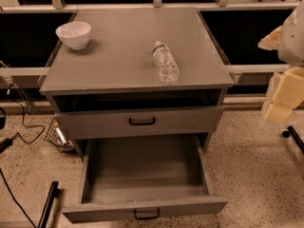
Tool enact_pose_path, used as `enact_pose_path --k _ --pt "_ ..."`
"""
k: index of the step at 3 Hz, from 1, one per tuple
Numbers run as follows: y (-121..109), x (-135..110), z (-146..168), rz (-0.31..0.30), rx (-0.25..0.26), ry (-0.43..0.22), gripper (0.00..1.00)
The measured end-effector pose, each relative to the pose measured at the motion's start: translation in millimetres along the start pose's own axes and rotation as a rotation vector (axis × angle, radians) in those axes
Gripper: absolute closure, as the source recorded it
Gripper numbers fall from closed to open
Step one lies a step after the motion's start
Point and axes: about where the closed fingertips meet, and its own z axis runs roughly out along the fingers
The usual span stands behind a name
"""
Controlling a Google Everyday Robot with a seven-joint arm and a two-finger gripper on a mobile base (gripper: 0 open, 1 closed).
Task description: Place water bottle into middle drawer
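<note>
One water bottle flat on cabinet top, label unreadable; pincer at right edge, grip unclear.

Cabinet top looks like grey metal, mostly matt with a slight sheen. The middle drawer below it has the same dull grey finish, with a black handle. On the top, the water bottle is clear, glossy ribbed plastic, and the white bowl looks smooth. The gripper, off the top's right edge, is pale matt plastic.
</note>
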Motion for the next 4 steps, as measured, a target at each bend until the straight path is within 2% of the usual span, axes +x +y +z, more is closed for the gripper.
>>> enact_pose_path --k 1,3,4 --pt "-5 -1 2 0.003 0.007 -0.002 0.0" --pt "-39 -24 31 0.028 -0.017 -0.046 0.0" --pt "-55 -44 46 0.035 -0.031 -0.052 0.0"
